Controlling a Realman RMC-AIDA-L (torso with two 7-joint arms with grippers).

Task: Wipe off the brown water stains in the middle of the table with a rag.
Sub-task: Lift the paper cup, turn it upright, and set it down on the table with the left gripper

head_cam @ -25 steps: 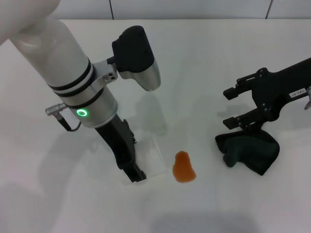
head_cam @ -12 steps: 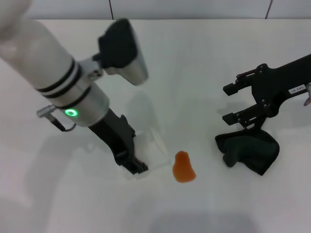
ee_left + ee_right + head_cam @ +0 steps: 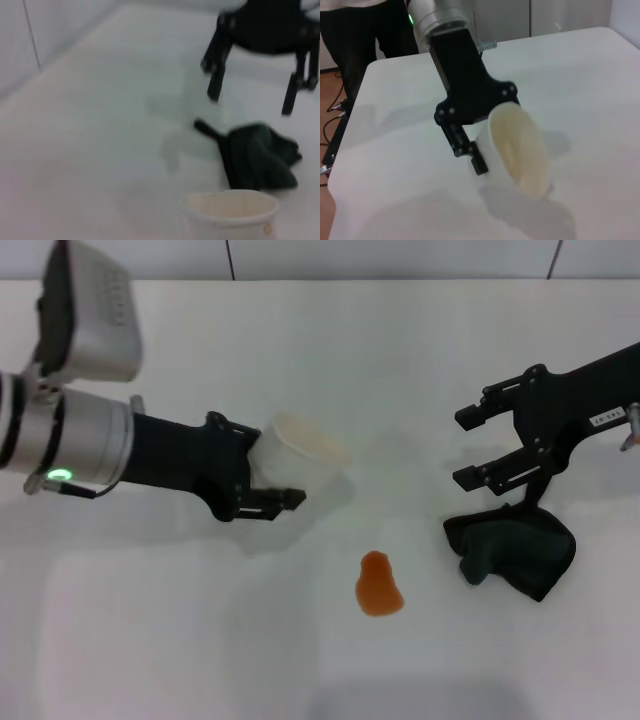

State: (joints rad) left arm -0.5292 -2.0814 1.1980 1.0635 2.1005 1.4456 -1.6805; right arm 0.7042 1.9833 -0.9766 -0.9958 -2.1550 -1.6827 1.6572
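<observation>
The brown water stain, an orange-brown glossy blob, lies on the white table near the middle front. The dark green-black rag lies bunched to its right; it also shows in the left wrist view. My right gripper is open and empty, just above the rag's far left edge; it also shows in the left wrist view. My left gripper is shut on a white paper cup, held off the table up and left of the stain; both show in the right wrist view, gripper and cup.
The left arm's silver wrist and camera block reach in from the left edge. A grey wall runs behind the table's far edge. A table edge and the floor show in the right wrist view.
My left arm has swung from pointing down beside the stain to lying level, carrying the cup up and away to the left. The right gripper has barely moved.
</observation>
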